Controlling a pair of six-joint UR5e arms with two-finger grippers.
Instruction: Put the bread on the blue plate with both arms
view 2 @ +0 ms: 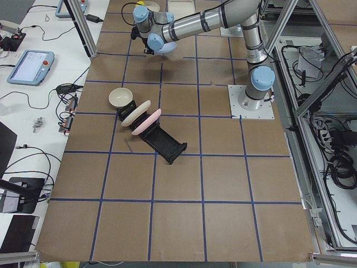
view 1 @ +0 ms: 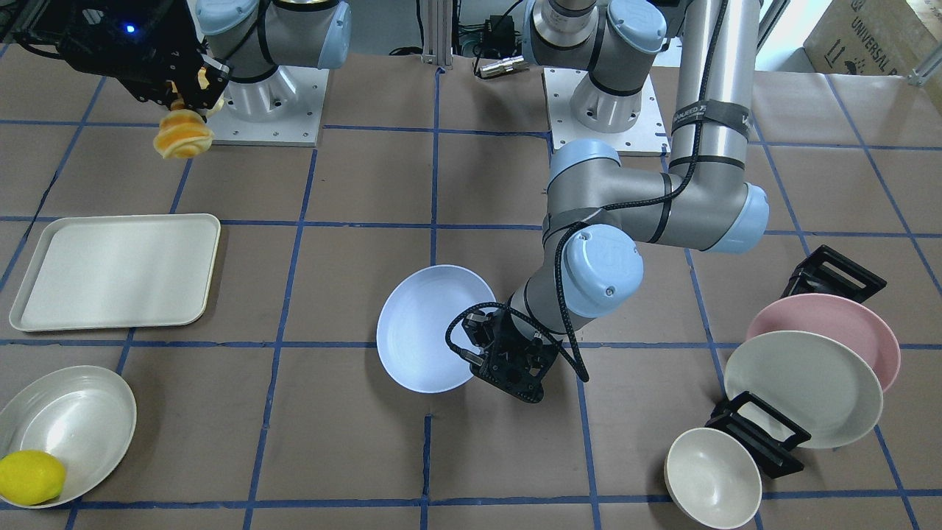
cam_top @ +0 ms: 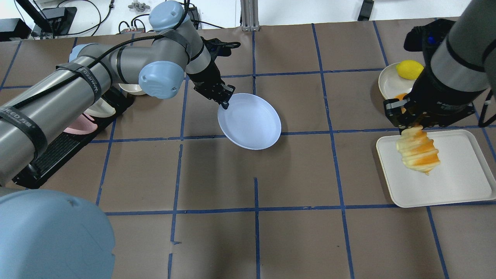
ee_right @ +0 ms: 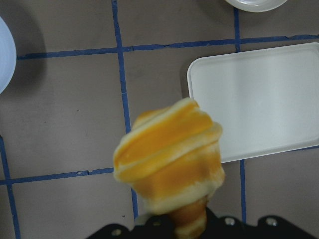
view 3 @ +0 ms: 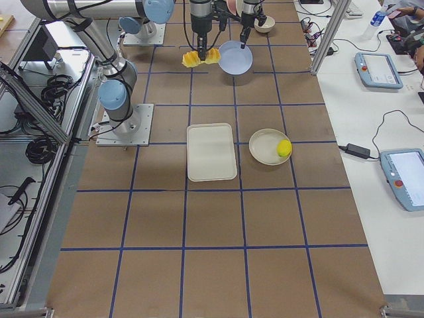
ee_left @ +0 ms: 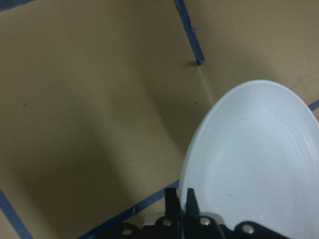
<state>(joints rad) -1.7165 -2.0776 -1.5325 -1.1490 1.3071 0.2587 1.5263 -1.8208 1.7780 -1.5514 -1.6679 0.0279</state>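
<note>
left hand (cam_top: 226, 102) clamped on rim of blue plate (cam_top: 252, 122); plate tilted, held clear of tabletop (cam_top: 213, 232) near centre. right hand (cam_top: 407, 123) closed on the middle of the bread (cam_top: 418, 152), loaf held roughly level in the air by the cream tray (cam_top: 459, 184). bread and plate well apart.

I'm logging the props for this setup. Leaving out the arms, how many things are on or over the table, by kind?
Plates: 3 (blue plate, pink plate, cream plate)
Bowls: 2 (small bowl, large bowl)
Tray: 1
Rack: 1
Food: 2 (bread, lemon)
Total: 9
</note>
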